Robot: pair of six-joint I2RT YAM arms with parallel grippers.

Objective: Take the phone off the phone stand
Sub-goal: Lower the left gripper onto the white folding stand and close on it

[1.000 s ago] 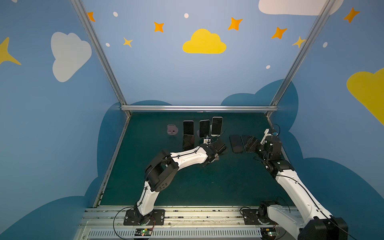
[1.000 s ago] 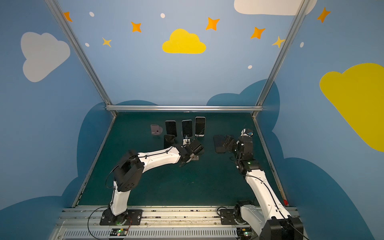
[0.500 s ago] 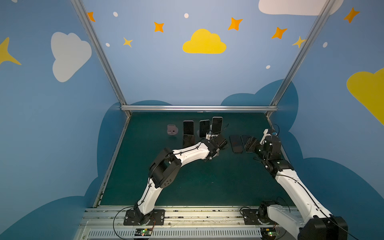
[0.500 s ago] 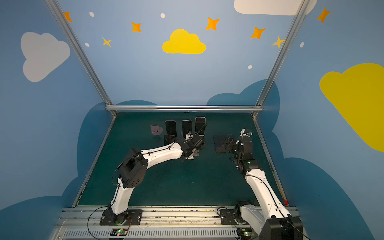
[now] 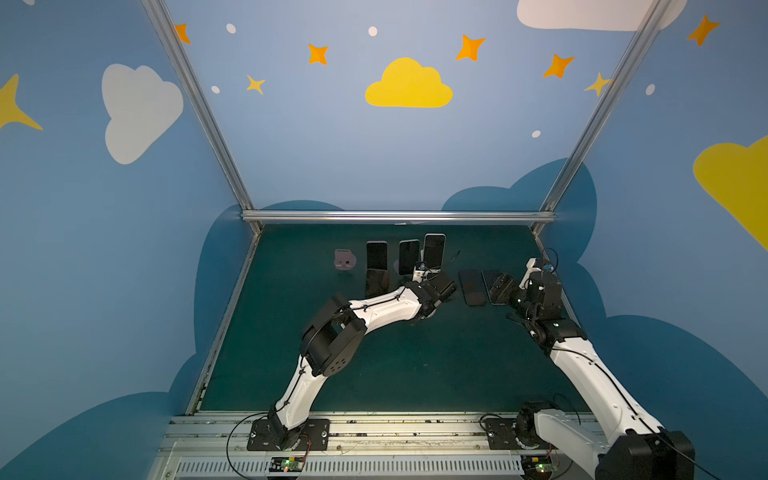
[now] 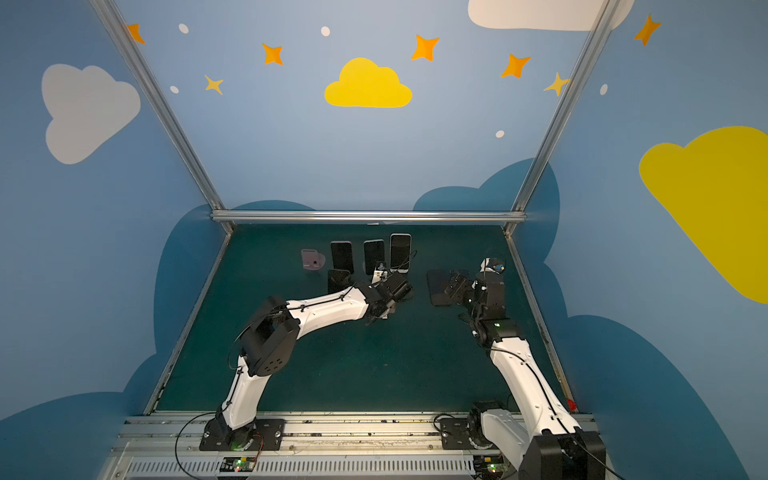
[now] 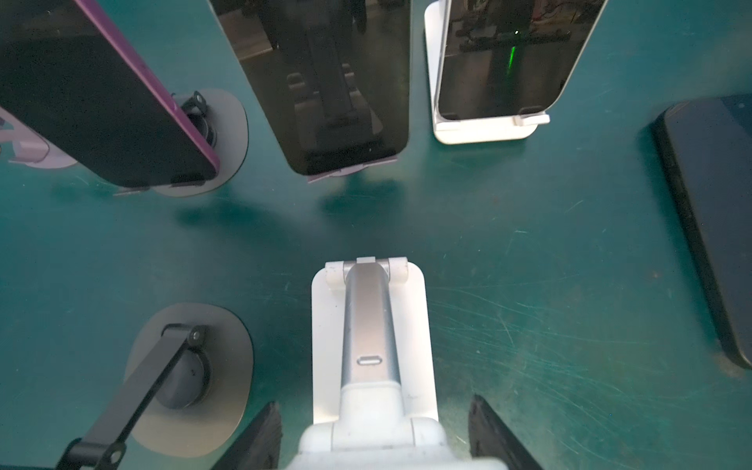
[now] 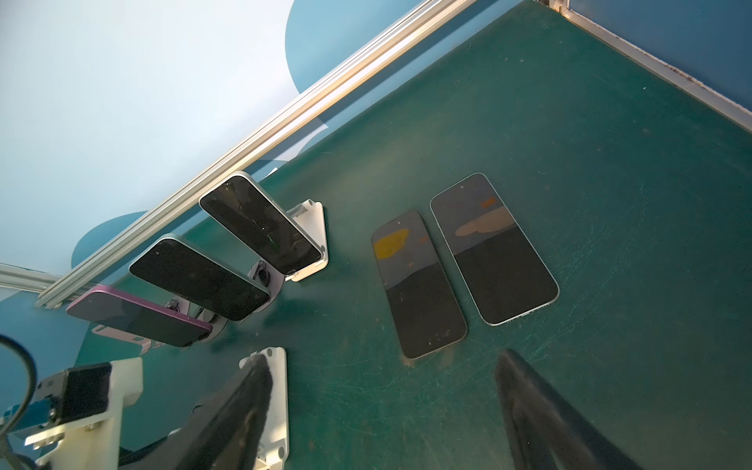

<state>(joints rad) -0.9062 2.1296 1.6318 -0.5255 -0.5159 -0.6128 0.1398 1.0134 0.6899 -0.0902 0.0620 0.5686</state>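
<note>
**A:** Where is the left gripper?

**B:** In both top views it sits just right of centre, a little below the row of three upright phones near the back of the green mat. Its wrist view shows its black fingers on either side of the head of a white phone stand. A thin strip of mat shows on each side.

**A:** Does it have the phone?

**B:** No. The fingers stand part-way apart and touch nothing that shows. No phone shows on that stand. A black stand sits just beside the white one.

**A:** And the right gripper?

**B:** It is at the right of the mat in both top views. Its jaws are spread wide with only bare mat between them. It is near two flat phones, which lie side by side, face up.
</note>
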